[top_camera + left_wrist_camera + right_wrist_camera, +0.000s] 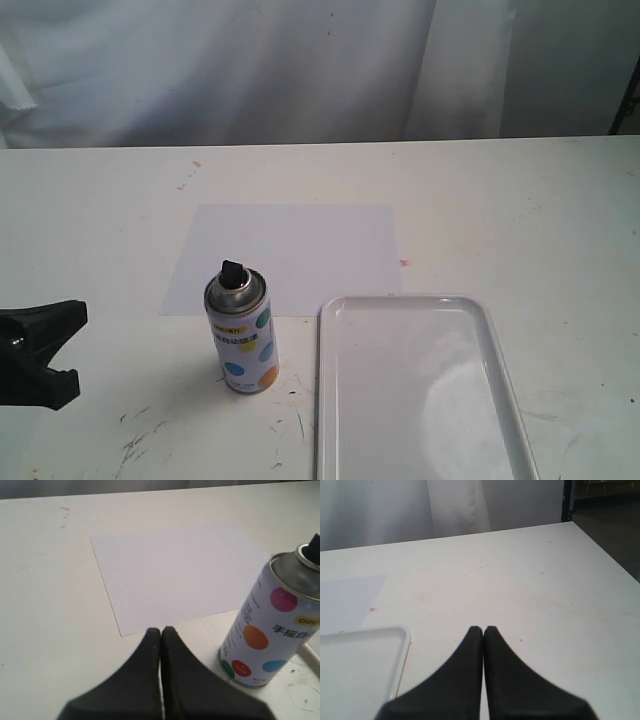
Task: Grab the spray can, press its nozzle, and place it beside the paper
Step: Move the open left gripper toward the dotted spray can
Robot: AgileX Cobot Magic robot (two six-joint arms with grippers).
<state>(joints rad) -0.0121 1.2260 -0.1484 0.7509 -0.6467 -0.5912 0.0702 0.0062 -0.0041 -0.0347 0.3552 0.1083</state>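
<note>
Clenched and empty, the black left end effector [160, 629] is nearer than the equally clenched right end effector [483, 629] to the small cylindrical dotted white spray can [240, 335], which stands upright on the white surface [520, 200], toward the middle from it, near the plain white paper sheet [290, 255].

"deli", "手摇自" on spray can [265, 630]

Matte black left gripper [161, 630], smooth, wedge-shaped

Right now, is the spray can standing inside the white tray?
No, the spray can stands upright on the table, outside the tray and beside its rim.
</note>
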